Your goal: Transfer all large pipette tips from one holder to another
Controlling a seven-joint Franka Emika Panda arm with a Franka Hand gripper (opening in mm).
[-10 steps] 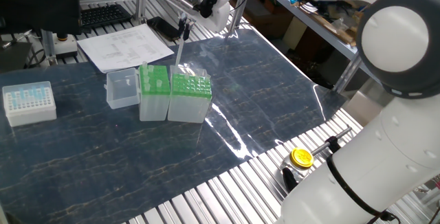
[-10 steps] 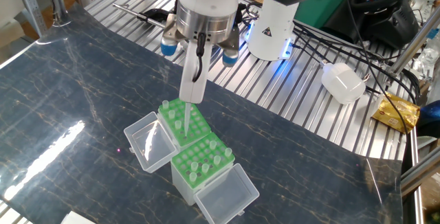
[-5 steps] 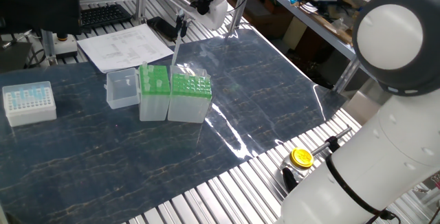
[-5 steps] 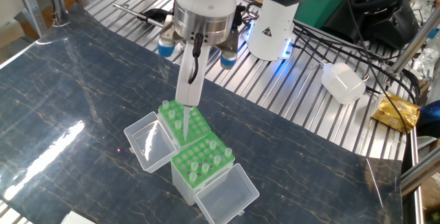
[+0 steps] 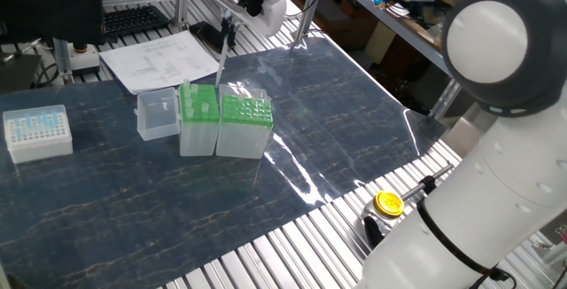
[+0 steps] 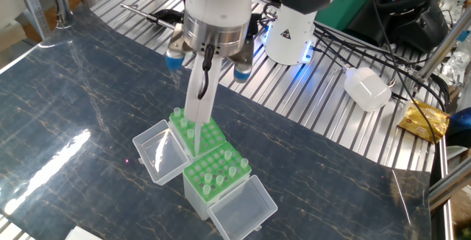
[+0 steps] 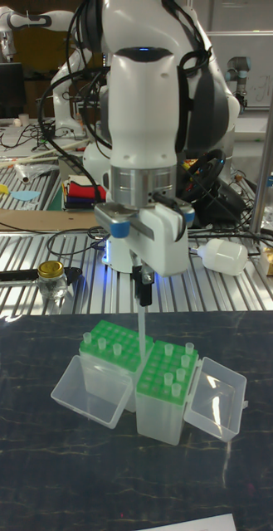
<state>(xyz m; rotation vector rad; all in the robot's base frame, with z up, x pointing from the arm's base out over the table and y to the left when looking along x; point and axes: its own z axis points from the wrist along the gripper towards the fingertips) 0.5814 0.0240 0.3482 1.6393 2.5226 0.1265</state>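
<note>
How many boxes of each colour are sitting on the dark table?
Green-topped boxes: 2
White box: 1
Total: 3

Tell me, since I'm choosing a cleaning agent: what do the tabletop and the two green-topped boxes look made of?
Tabletop: probably a glossy dark marble-patterned sheet; it mirrors lights. Wider green-topped box and narrower green-topped box: seemingly plastic, cloudy translucent walls, opaque matte green racks.
</note>
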